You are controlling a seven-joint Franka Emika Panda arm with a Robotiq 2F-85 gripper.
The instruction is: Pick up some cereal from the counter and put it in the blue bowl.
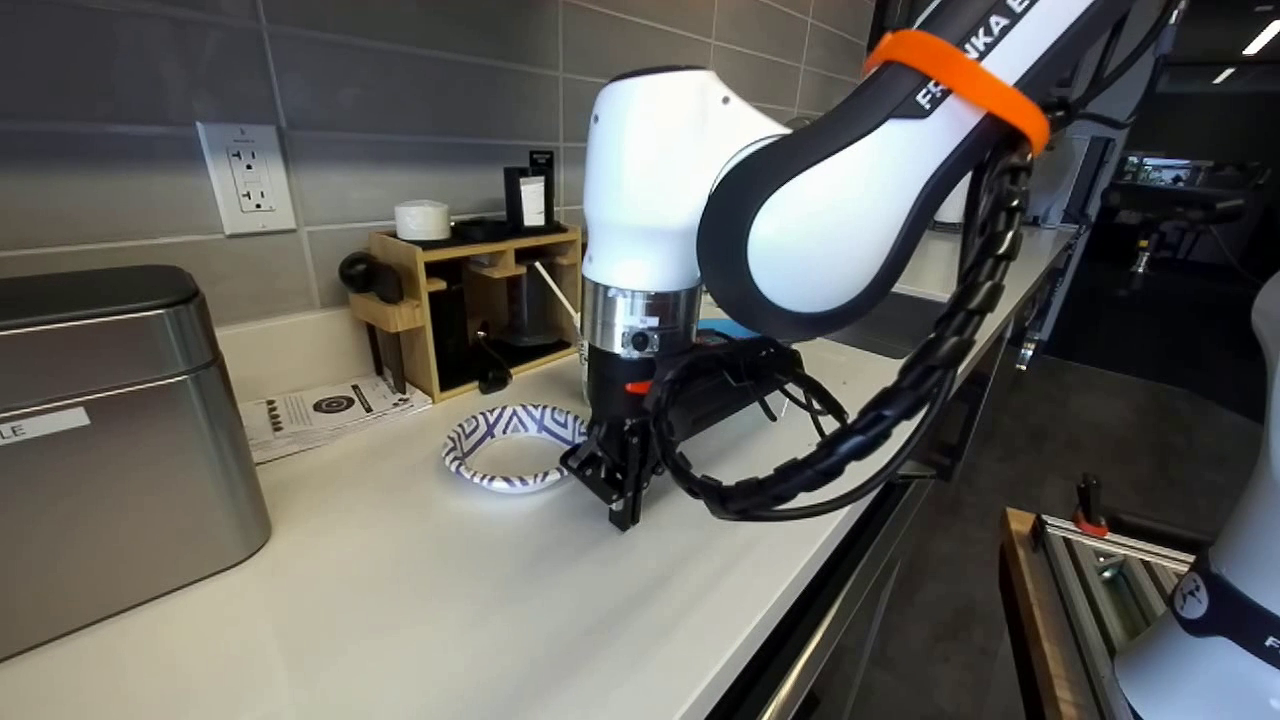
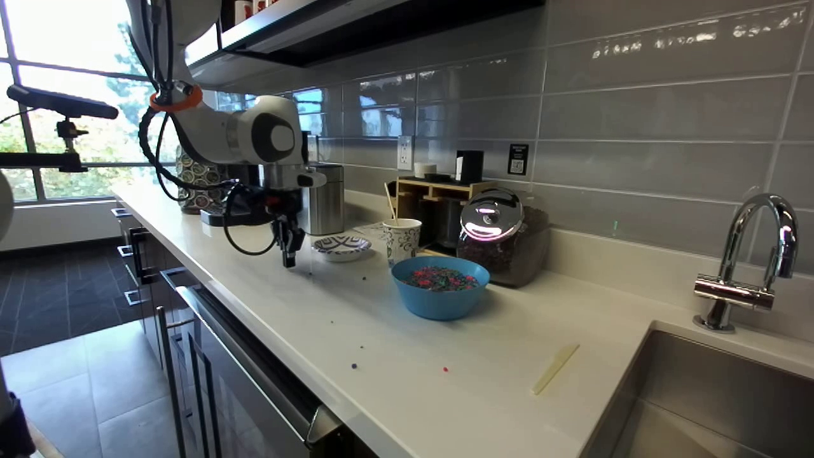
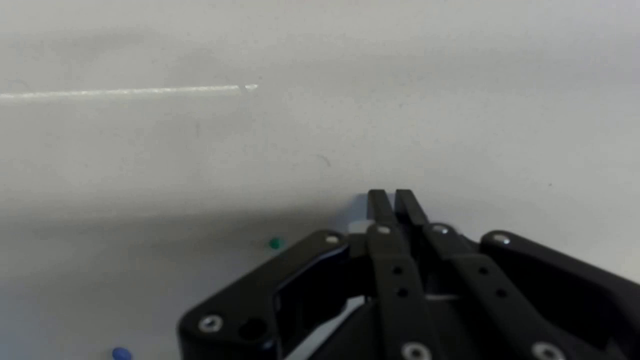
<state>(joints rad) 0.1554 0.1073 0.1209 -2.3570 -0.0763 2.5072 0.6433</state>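
Note:
The blue bowl (image 2: pixel 423 304) stands upright on the white counter (image 2: pixel 407 394) and holds many coloured pieces; in an exterior view only a blue strip of it (image 1: pixel 725 327) shows behind the arm. Tiny cereal pieces lie scattered on the counter, among them a dark one (image 2: pixel 354 366) and a red one (image 2: pixel 446 369). In the wrist view a green piece (image 3: pixel 275 243) and a blue piece (image 3: pixel 121 354) lie left of my gripper (image 3: pixel 390 196). My gripper (image 1: pixel 624 518) points down, low over the counter near the patterned dish. Its fingertips are nearly together with a narrow gap; any piece between them is hidden.
The patterned dish (image 2: pixel 343 256) is beside the gripper. A patterned cup (image 2: pixel 402 238) with a stick and a glass jar (image 2: pixel 528 251) stand behind the bowl. A wooden organizer (image 1: pixel 415 330) and steel bin (image 1: pixel 120 470) line the wall. A pale knife (image 2: pixel 555 369) lies near the sink (image 2: pixel 712 375).

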